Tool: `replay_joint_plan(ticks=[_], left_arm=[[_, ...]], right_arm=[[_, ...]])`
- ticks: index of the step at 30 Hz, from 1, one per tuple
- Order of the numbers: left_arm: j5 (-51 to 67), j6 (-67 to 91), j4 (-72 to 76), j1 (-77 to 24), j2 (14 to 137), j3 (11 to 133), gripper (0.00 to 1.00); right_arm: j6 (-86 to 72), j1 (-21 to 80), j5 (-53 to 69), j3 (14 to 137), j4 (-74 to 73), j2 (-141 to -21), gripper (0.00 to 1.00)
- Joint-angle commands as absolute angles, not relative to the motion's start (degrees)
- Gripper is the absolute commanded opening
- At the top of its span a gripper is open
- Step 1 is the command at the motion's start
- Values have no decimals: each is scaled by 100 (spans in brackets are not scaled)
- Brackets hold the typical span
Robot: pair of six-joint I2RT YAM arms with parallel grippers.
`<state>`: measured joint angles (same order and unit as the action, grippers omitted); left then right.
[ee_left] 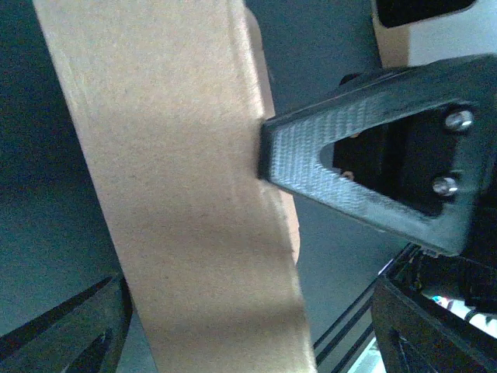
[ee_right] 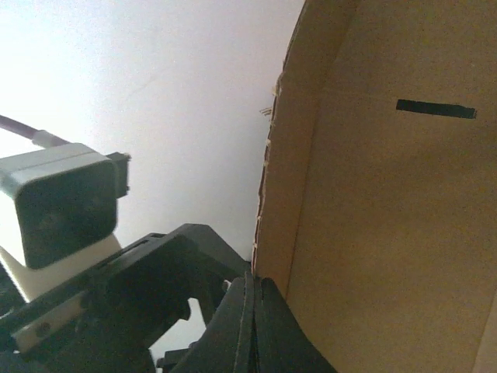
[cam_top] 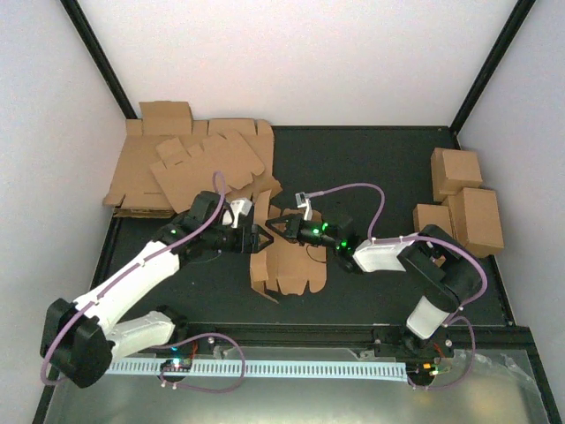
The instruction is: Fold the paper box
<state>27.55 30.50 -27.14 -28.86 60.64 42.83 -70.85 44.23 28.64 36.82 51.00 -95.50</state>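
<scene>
Top external view: left end effector [cam_top: 259, 240] is seen open around a flap of the paper box [cam_top: 284, 265], held part-raised at mid-bench [cam_top: 371, 168]. Right end effector [cam_top: 275, 224] meets the same flap; its jaws are shut. Step judged: side flap being creased. Next move calls for pressing the flap upright.

White walls [cam_top: 291, 62] with black corner posts [cam_top: 101, 66] enclose a dark worktop [cam_top: 371, 168], evenly lit; a metal ledge [cam_top: 291, 402] runs along its near edge.
</scene>
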Motion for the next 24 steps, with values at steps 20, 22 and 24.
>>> replay_joint_plan(ticks=[20,22,24], left_arm=[[2695,2835,-2654,-2850,6647,4224,55],[2747,2830,-2612,-2855,6764,4231,50],[2764,2817,-2602,-2855,6822,4250,48]], right_arm=[[-6968,4397,2771,3674,5387,-9705,2],[-6963,4401,2763,3657,5415,-9741,2],[-6956,4395,2752,3644,5414,-9762,8]])
